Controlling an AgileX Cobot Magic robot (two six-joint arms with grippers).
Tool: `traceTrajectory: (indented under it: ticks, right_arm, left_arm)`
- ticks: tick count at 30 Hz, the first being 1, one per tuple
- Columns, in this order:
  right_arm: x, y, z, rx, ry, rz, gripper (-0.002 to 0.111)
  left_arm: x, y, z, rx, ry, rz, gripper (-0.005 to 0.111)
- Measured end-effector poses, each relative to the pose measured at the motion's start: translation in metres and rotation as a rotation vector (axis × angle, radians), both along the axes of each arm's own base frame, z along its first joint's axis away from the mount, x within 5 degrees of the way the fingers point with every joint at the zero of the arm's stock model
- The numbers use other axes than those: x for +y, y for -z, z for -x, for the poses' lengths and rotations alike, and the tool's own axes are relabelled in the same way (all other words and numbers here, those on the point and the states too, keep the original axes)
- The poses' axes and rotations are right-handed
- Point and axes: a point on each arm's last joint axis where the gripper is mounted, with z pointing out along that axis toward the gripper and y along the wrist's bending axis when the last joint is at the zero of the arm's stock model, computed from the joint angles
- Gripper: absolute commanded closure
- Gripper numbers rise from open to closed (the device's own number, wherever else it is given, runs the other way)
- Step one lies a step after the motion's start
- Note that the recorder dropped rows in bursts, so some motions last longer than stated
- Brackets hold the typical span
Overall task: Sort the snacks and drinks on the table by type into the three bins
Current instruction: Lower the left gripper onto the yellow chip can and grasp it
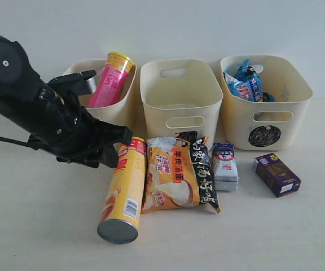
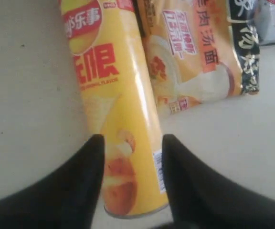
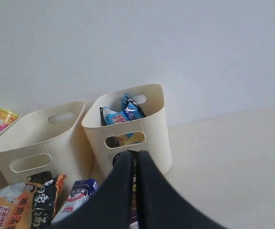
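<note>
With left end effector (image 2: 132, 139) spread open, flanked the yellow chip can (image 2: 111, 90) across its long axis, lying bottom-to-top in frame; held right end effector (image 3: 135, 153) clenched, farther off.

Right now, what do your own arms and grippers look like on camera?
Everything in view is plain black, with no markings visible. The left arm has a rounded joint housing with a small pale dot at its centre, and a thin black cable runs beside it. The left gripper and right gripper each have two smooth, tapered fingers with rounded tips.
</note>
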Motion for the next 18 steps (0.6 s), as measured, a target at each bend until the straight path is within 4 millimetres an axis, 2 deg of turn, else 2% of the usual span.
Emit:
traceTrajectory:
  ticks: [3, 5, 9, 18]
  right_arm:
    - [0.0, 0.001, 0.0, 0.002, 0.001, 0.0, 0.108]
    - [0.0, 0.001, 0.0, 0.004, 0.001, 0.0, 0.108]
    - [0.0, 0.001, 0.0, 0.004, 0.001, 0.0, 0.108]
    - [0.0, 0.001, 0.0, 0.004, 0.001, 0.0, 0.108]
  left_arm:
    - [-0.005, 0.003, -0.011, 0.002, -0.016, -0.002, 0.03]
    - [-0.01, 0.007, -0.017, 0.024, -0.014, 0.005, 0.022]
    - [-0.016, 0.026, -0.027, 0.057, 0.003, -0.013, 0.022]
    - [-0.029, 0.052, -0.052, 0.063, -0.021, -0.001, 0.022]
